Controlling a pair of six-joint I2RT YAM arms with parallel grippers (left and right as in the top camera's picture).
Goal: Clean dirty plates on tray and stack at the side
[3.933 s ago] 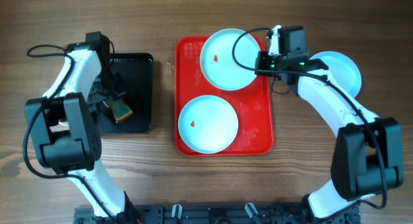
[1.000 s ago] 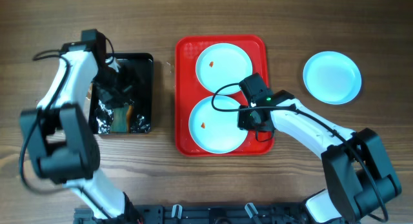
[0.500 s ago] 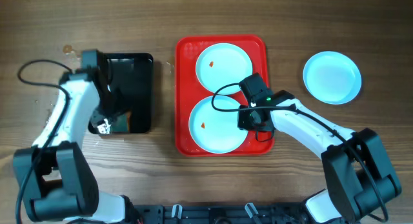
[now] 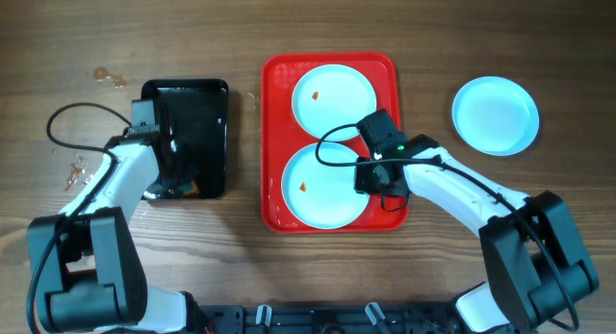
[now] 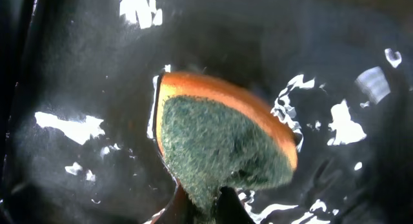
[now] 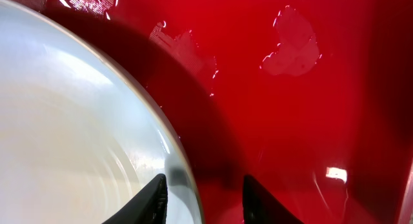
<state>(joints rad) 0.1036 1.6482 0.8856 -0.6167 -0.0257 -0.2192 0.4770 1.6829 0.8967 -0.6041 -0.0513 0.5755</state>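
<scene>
Right jaws: parted. The right gripper [image 4: 367, 177] [image 6: 203, 185] straddles the right rim of the near plate [image 4: 322, 185] [image 6: 71, 121], one finger over the plate and the other over the floor of the red tray [image 4: 276, 141] [image 6: 310, 121]. Neither finger clearly presses the rim.
Left jaws: the left gripper [image 4: 171, 185] [image 5: 201, 204] is closed on the lower end of a sponge [image 4: 190, 189] [image 5: 219, 137], orange with a green scouring face, over the wet black tray [image 4: 197, 108] [image 5: 77, 69].
Edges: only a narrow strip of red floor lies between the near plate's right rim and the tray's raised wall. The far plate [image 4: 332, 98] sits just beside the near one.
Open room: bare table [image 4: 433, 45] surrounds the third plate [image 4: 495, 115], well apart from the red tray on its left. A strip of wood separates the two trays.
Plate look: shallow, round, pale blue. Both plates on the tray carry a small orange-red spot left of centre. The third plate's face is plain.
Tray floor: glossy, with wet patches [image 6: 293, 43].
</scene>
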